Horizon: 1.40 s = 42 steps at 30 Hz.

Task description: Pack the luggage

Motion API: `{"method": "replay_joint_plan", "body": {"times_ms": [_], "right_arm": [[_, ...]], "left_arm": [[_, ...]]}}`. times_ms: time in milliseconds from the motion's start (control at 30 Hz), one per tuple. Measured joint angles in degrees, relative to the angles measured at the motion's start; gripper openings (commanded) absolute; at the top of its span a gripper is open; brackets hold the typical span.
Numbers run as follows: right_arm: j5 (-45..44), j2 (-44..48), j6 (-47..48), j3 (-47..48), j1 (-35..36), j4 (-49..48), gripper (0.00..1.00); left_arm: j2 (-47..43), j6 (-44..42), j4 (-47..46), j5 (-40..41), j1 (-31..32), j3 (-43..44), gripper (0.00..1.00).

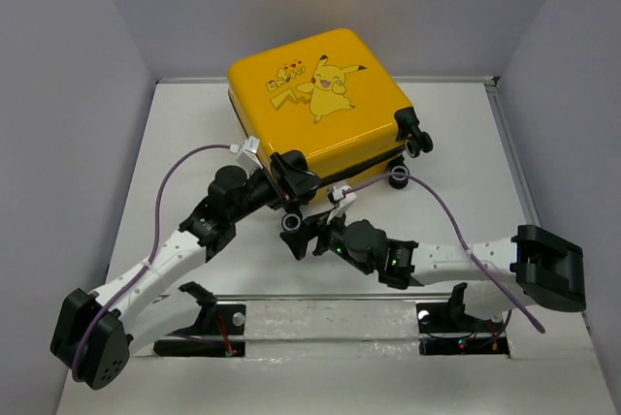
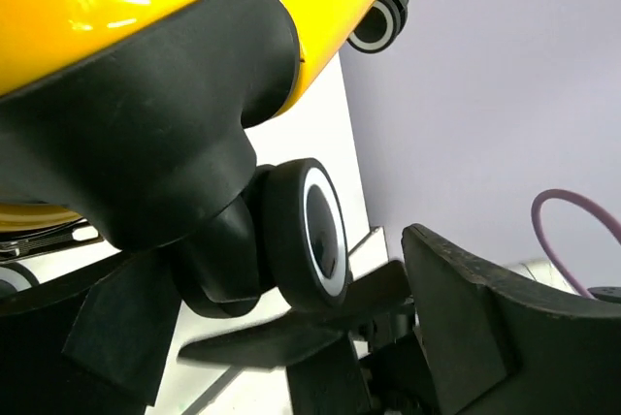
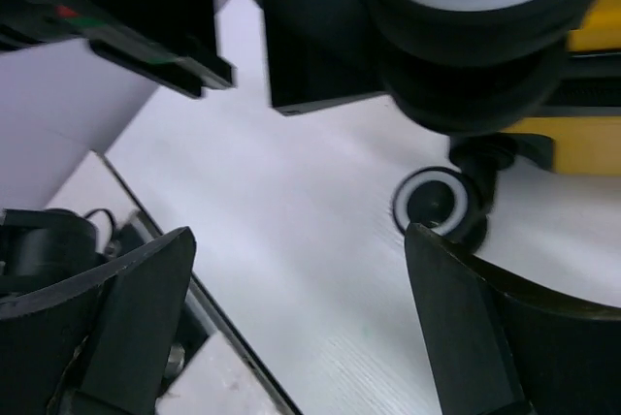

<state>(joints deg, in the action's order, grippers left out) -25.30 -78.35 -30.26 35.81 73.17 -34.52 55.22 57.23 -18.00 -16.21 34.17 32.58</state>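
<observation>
The luggage (image 1: 320, 95) is a yellow hard-shell suitcase, closed, lying at the back middle of the table with its Pikachu side up. Its black wheels face the arms. My left gripper (image 1: 291, 171) is open at the near corner. In the left wrist view, the left gripper (image 2: 281, 274) has its fingers wide apart around the black corner trim (image 2: 146, 134) and a wheel (image 2: 312, 236). My right gripper (image 1: 303, 238) is open and empty just below that wheel (image 1: 290, 224). In the right wrist view, the right gripper (image 3: 299, 240) has mostly bare table between its fingers.
Two more wheels (image 1: 417, 143) stick out at the suitcase's right corner; one shows in the right wrist view (image 3: 437, 204). Grey walls close in the white table (image 1: 175, 143) on three sides. Purple cables (image 1: 184, 168) loop from both arms.
</observation>
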Motion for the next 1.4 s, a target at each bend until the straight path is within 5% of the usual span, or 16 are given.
{"method": "replay_joint_plan", "body": {"times_ms": [267,633,833,867,933,1033,1100,1200,1300,1400], "right_arm": [[2.54,2.23,1.44,1.99,-9.68,13.27,0.94],[11.93,-3.13,7.23,11.80,-13.53,13.42,0.92],[12.63,-4.92,8.57,12.96,-13.97,12.17,0.68],[12.41,-5.40,8.70,13.27,-14.08,11.89,0.47],[11.80,-6.82,9.01,14.38,-14.43,11.23,0.23],[11.43,-7.96,9.64,15.17,-14.64,10.51,0.07],[10.56,-8.17,9.57,15.26,-14.38,10.45,0.07],[9.86,-8.17,10.08,15.47,-14.16,10.71,0.07],[9.42,-8.17,11.32,16.52,-14.10,12.63,0.07],[8.96,-8.15,12.63,17.09,-13.86,13.79,0.07]], "left_arm": [[-2.51,-2.14,1.51,0.44,-0.15,-0.87,0.99],[-2.71,-2.36,-0.13,1.42,-2.40,-1.14,0.99],[-4.24,-2.32,-0.66,1.46,-3.72,-2.38,0.97],[-4.63,-2.38,-0.63,1.55,-3.96,-2.49,0.97],[-6.01,-2.91,0.26,1.66,-4.79,-2.75,0.90],[-8.68,-5.01,3.04,2.97,-5.11,-2.78,0.79],[-12.74,-7.21,6.47,5.27,-5.03,-3.15,0.61],[-18.73,-9.31,9.35,8.41,-4.98,-5.01,0.48],[-23.54,-9.07,9.92,10.40,-5.01,-10.21,0.48],[-22.32,-6.69,8.81,10.54,-5.01,-16.76,0.63]]}}
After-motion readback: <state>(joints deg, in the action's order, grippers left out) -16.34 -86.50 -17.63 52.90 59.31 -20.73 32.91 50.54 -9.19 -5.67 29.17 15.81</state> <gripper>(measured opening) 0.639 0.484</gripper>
